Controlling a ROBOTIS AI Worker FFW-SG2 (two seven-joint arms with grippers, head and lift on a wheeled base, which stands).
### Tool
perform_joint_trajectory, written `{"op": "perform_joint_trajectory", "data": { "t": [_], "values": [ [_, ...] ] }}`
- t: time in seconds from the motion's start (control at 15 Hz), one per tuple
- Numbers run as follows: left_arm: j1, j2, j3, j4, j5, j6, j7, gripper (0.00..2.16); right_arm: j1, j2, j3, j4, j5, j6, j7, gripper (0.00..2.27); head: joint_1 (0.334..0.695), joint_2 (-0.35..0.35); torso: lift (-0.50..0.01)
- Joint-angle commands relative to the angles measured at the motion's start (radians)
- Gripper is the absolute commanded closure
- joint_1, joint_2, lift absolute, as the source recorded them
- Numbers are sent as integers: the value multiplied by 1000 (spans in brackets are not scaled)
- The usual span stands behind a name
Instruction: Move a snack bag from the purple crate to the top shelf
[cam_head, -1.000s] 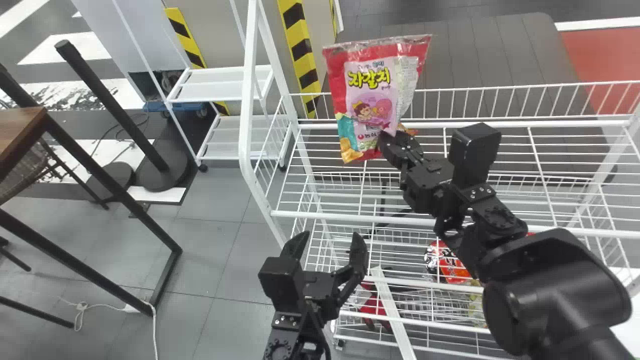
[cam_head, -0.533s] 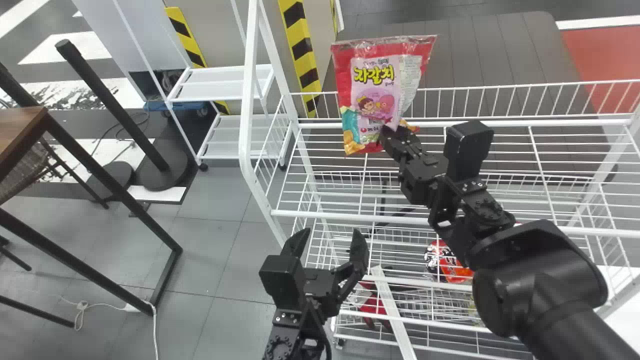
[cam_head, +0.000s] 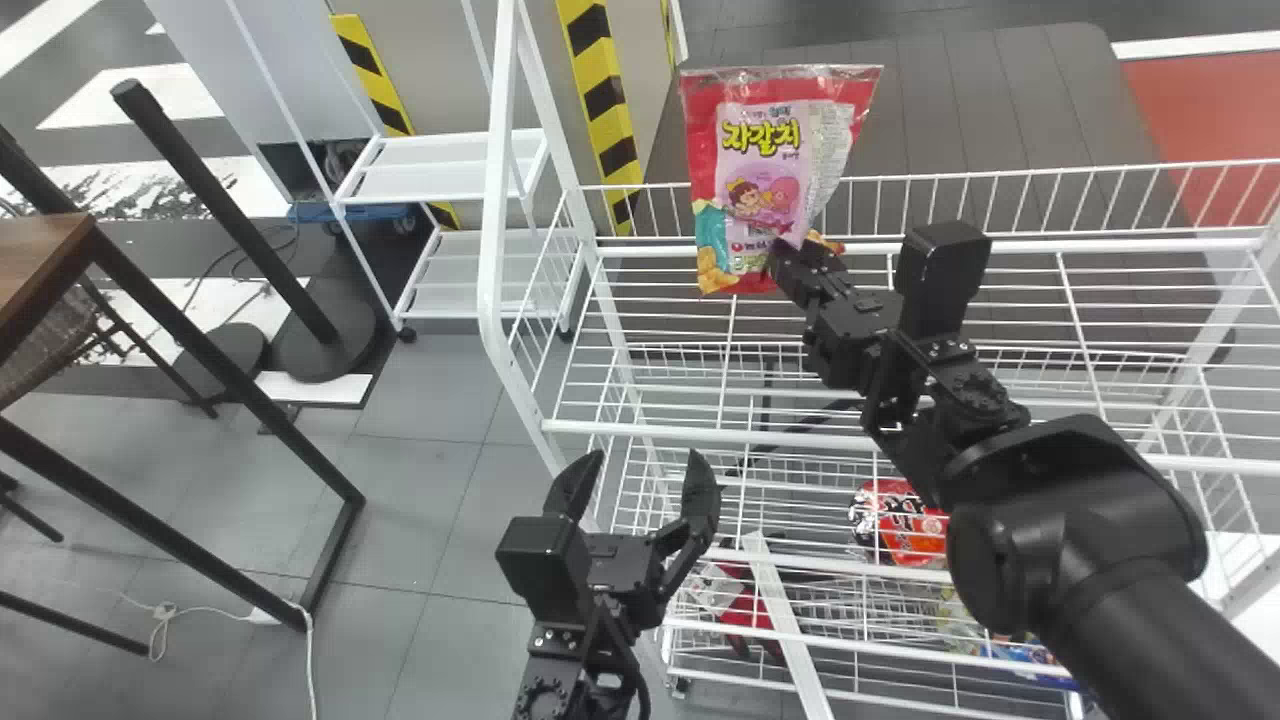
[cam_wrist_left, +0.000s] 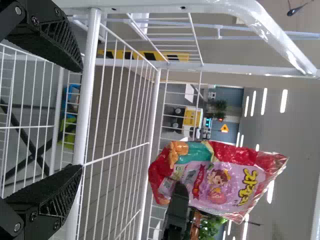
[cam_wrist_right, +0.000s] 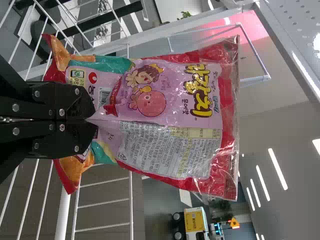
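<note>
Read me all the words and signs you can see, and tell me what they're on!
"자갈치": big yellow letters on the snack bag.
"문어맛": small letters under that, on the same bag.
"농심": near the bag's bottom end.
The tiny print on the bag's pale panel is too small to read.
The writing on the red packet below is too blurred.

Print on the red, lilac and teal plastic snack bag (cam_wrist_right: 227, 150): large yellow Korean lettering (cam_wrist_right: 199, 90), dark-outlined, on the lilac panel; upright in head view. Smaller dark Korean line (cam_wrist_right: 186, 111) just beside it. Black-and-white barcode (cam_wrist_right: 104, 96) and round red mark (cam_wrist_right: 92, 77) near the bag's lower end. Pale panel: dense rows of small dark print (cam_wrist_right: 155, 150), too fine to tell.

Red-orange plastic packet (cam_head: 915, 535), low in the white wire rack (cam_head: 680, 433): bold lettering, partly behind wires.

Background: orange triangular sign (cam_wrist_right: 233, 223), content too small to tell.
</note>
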Motion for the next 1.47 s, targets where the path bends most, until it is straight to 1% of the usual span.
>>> {"op": "perform_joint_trajectory", "data": {
  "t": [0.0, 0.33, 0.6, 0.73, 0.8, 0.87, 0.93, 1.2, 1.4],
  "values": [
    [6, 2, 0, 19, 0, -81, 12, 137, -8, 1, 15, 16, 10, 1, 0, 1639, 695, 240, 0],
    [31, 4, 28, 44, 3, -228, 23, 137, -16, 1, 26, 31, -1, -12, 0, 1639, 695, 266, 0],
    [52, 2, 36, 70, 8, -400, 58, 137, -8, 1, 26, 68, -10, -61, 0, 1639, 695, 291, 0],
    [61, 2, 36, 73, 10, -464, 61, 137, -8, 1, 26, 82, -19, -70, 0, 1639, 695, 300, 0],
    [63, 4, 36, 78, 13, -501, 67, 137, -10, 1, 26, 96, -14, -94, 0, 1636, 695, 301, 0],
    [66, 4, 36, 79, 13, -523, 70, 137, -12, 1, 26, 111, -13, -128, -2, 1555, 695, 302, 0],
    [66, 4, 36, 84, 13, -553, 75, 137, -18, 1, 28, 134, -18, -150, -2, 1544, 695, 303, 0],
    [67, 4, 36, 97, 17, -581, 86, 137, -42, 1, 29, 183, -28, -174, 2, 1544, 695, 299, 0],
    [69, 4, 48, 111, 28, -621, 86, 137, -62, 1, 41, 211, -48, -171, 20, 1544, 695, 297, 0]
  ]
}}
